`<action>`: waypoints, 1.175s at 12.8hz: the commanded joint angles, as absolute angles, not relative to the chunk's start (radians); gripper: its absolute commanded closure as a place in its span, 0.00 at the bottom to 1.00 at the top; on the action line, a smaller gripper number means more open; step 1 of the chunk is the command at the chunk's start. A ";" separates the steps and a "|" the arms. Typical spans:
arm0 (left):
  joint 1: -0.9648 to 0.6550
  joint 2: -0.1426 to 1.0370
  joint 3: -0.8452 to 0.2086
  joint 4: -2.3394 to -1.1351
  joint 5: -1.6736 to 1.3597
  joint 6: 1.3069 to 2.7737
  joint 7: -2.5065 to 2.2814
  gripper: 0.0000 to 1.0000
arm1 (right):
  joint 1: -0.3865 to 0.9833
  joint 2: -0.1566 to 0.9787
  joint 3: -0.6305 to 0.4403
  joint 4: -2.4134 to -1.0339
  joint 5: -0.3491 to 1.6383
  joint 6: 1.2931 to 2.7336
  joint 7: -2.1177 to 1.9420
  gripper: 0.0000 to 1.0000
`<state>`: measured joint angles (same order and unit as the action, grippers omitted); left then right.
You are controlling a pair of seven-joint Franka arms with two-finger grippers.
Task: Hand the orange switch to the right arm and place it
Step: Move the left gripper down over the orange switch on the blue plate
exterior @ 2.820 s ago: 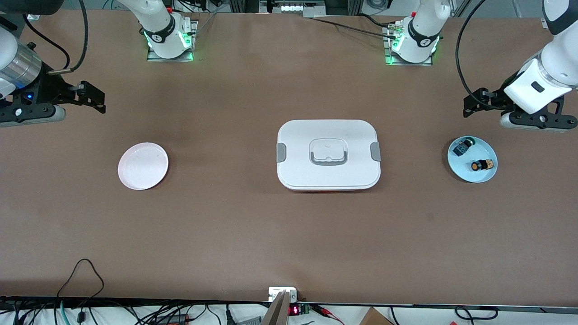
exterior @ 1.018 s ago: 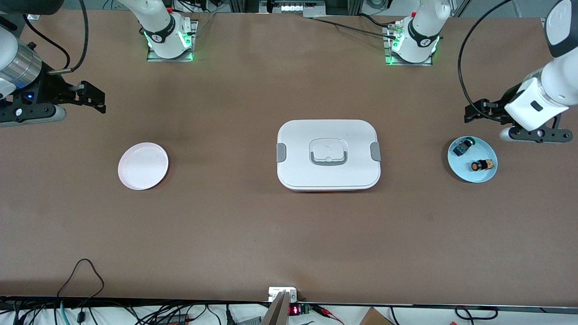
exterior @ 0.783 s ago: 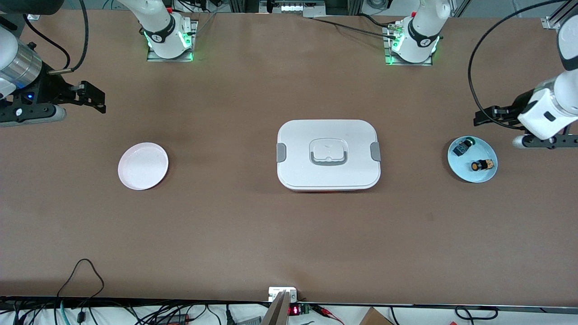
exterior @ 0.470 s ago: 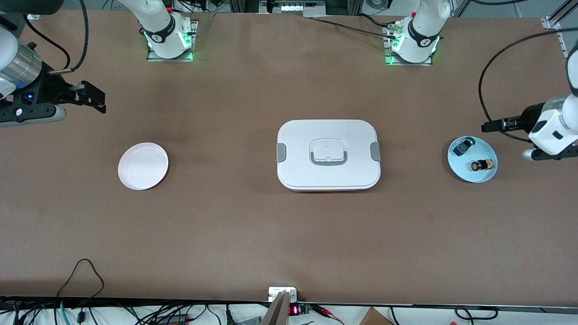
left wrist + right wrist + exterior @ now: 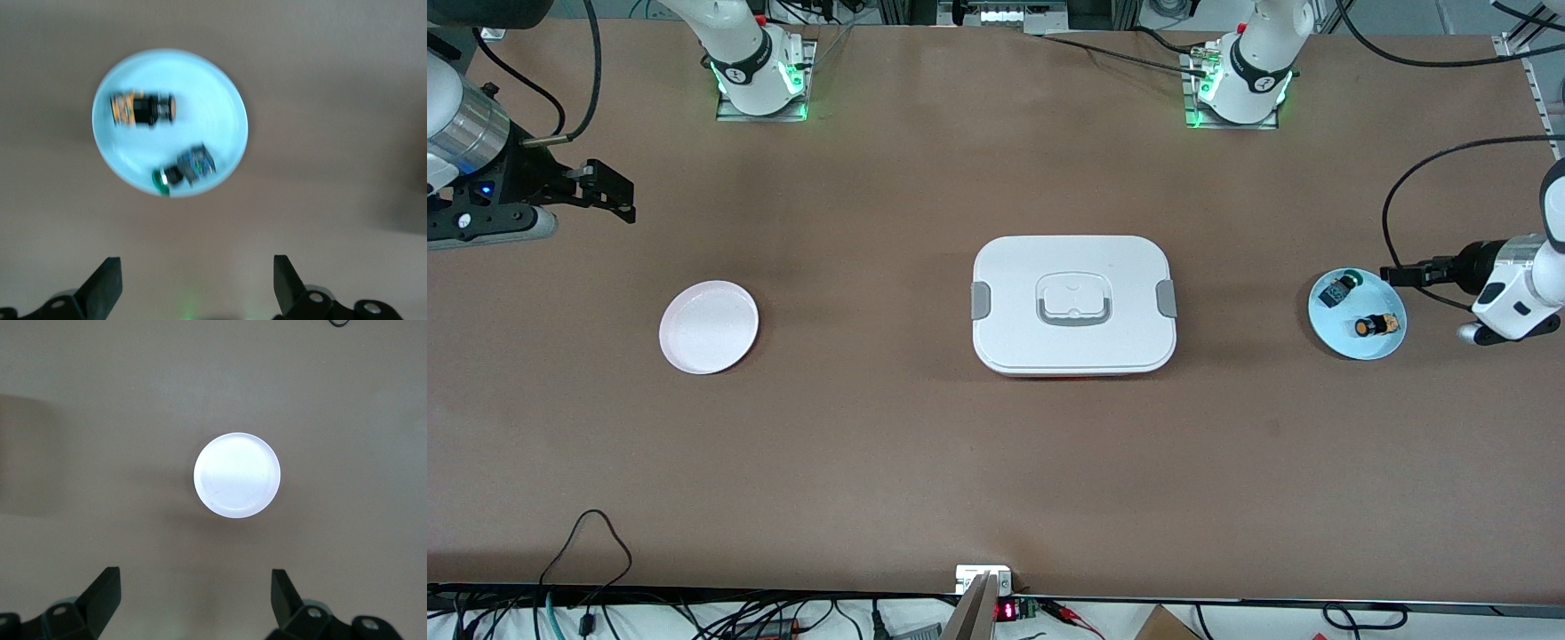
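Step in hand, as I read it: left gripper lining up on the small black-bodied orange switch with round orange cap for the pick. The switch lies on its side in the round pale-blue plate at the left arm's end of the bench, nearer the front camera than the green-capped switch with dark blue-black body on the same plate; the 2 are apart but close. Left jaws are spread wide and empty, over bare bench just beside the plate, not yet above the switch. To do it well: centre over the orange switch, turn the wrist so the jaws close across its narrow body, and come straight down clear of the green one and the plate rim. Right gripper waits over the bench near the round white plate, jaws spread, empty. A white lidded rectangular container sits mid-bench; judging by the layout, hand over above it.
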<state>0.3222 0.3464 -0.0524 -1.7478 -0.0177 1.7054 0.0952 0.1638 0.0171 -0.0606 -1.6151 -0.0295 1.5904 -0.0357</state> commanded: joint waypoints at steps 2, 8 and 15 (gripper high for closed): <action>0.371 0.367 -0.063 -1.845 0.002 1.914 0.212 0.00 | 0.163 0.020 -0.057 -1.597 -0.015 1.577 -0.026 0.00; 0.426 0.431 -0.064 -1.934 -0.011 2.135 0.250 0.00 | 0.163 0.020 -0.057 -1.597 -0.015 1.577 -0.026 0.00; 0.428 0.525 -0.064 -1.914 -0.012 2.180 0.249 0.05 | 0.163 0.020 -0.057 -1.595 -0.015 1.578 -0.026 0.00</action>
<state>0.4180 0.5122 -0.0549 -1.9362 -0.0176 2.1757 0.2295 0.1638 0.0171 -0.0606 -1.6151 -0.0295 1.5905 -0.0357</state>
